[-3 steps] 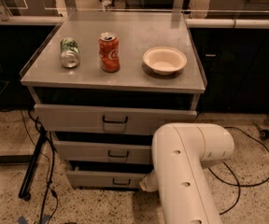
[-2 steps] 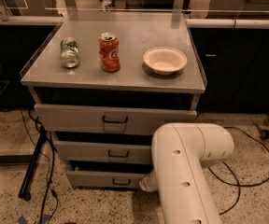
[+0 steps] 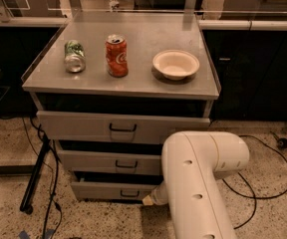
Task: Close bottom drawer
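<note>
- Looking for the bottom drawer point(image 3: 114, 190): lowest of 3 grey fronts under the desk point(image 3: 148, 31), beneath the middle drawer point(image 3: 111, 162) and top drawer point(image 3: 121, 127).
- Appears not fully home, judging by the dark gap above its front.
- Spotting the gripper point(image 3: 149, 199) low down at the right end of that front, touching or just beside it, mostly hidden behind the white arm point(image 3: 198, 183).
- Cannot tell whether its jaws are wide or narrow.
- Judged late in the task: approach done, final push to flush left.
- Ignoring 2 cans and 1 bowl point(image 3: 176, 63) on top.
</note>
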`<state>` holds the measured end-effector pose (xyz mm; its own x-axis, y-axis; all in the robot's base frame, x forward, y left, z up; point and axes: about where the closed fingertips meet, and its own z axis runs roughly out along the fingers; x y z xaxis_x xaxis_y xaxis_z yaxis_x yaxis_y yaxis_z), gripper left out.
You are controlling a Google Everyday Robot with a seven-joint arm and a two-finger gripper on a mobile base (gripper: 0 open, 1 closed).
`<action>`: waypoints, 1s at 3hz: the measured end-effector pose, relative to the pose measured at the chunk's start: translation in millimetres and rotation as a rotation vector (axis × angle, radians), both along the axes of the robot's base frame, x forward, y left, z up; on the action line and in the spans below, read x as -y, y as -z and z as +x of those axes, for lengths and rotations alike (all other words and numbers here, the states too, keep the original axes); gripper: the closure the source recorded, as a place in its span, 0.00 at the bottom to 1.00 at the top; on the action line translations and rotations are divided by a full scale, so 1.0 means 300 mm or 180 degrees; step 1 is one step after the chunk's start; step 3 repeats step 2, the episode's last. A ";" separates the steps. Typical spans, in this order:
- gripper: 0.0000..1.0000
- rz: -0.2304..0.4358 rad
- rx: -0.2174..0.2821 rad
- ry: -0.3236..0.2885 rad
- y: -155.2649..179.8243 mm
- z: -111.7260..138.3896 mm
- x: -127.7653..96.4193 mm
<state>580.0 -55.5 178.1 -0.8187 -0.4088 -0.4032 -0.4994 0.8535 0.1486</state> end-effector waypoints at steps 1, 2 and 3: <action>0.00 0.0000 0.0000 0.0000 0.000 0.000 0.000; 0.00 0.0000 0.0000 0.0000 0.000 0.000 0.000; 0.00 0.0000 0.0000 0.0000 0.000 0.000 0.000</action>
